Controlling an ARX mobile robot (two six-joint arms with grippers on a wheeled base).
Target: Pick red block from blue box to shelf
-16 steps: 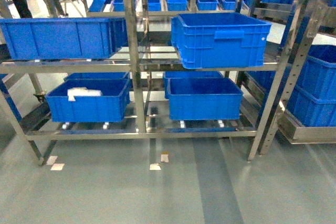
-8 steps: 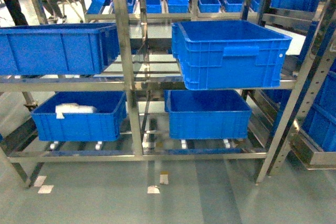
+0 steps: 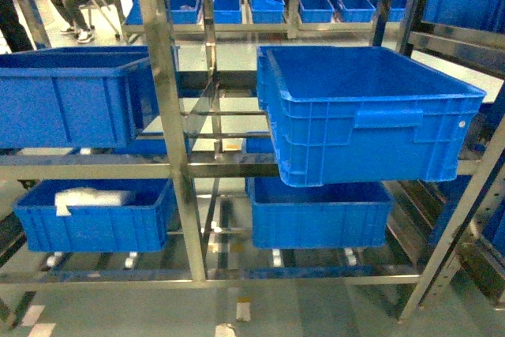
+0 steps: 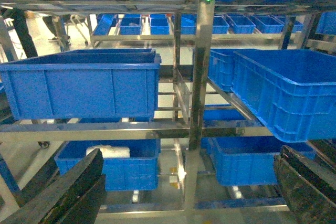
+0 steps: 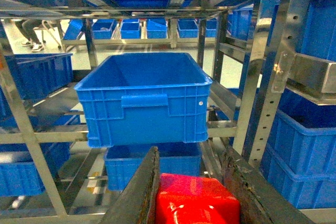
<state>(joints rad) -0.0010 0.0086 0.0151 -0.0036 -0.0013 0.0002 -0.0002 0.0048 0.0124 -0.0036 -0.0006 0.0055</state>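
So the pick part looks done: the right gripper [image 5: 191, 182] is clamped on the small glossy red plastic block [image 5: 197, 200], facing the tall shiny stainless-steel shelf [image 5: 262, 72]. Placing it remains. Left gripper [image 4: 184, 187] hangs spread wide, holding nothing. No turquoise box in sight, no readable labels anywhere

Evenly and brightly lit from overhead, with white glare streaking the posts and tiers of the tall shiny stainless-steel shelf [image 3: 162, 116] and a pale sheen on the grey-green floor [image 3: 316, 313]. Soft and slightly smeared throughout, the far rows of small blue bins [image 3: 260, 5] washed out by background brightness. Badly blurred up close: dark fingers [image 4: 68, 192] at the left wrist view's bottom edge, glossy red block [image 5: 197, 200] with a small highlight.
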